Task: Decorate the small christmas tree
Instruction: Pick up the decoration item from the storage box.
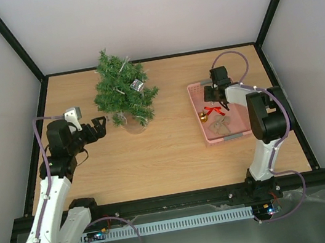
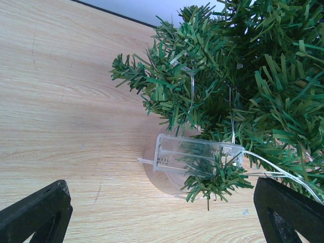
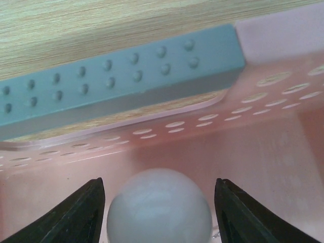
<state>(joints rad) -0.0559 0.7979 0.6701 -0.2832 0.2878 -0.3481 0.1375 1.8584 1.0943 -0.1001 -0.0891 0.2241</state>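
Note:
The small christmas tree [image 1: 123, 93] stands at the back middle of the table, with a thin light wire and a silver ornament [image 1: 138, 85] on it. My left gripper [image 1: 99, 126] is open just left of its foot. In the left wrist view the tree [image 2: 228, 66] fills the upper right, and a clear battery box [image 2: 197, 157] lies over its pale base [image 2: 162, 179], ahead of the wide-apart left gripper [image 2: 162, 202]. My right gripper [image 1: 216, 97] reaches down into the pink basket [image 1: 198, 115]. There the right gripper [image 3: 159, 185] is open around a white ball [image 3: 157, 217], with a thin gap on each side.
The basket's pink perforated wall [image 3: 263, 152] and a grey-blue handle [image 3: 121, 81] lie just beyond the ball. A red bow [image 1: 214, 110], a gold bell [image 1: 203, 116] and a tan flat figure [image 1: 220, 125] also lie in the basket. Black frame posts border the table.

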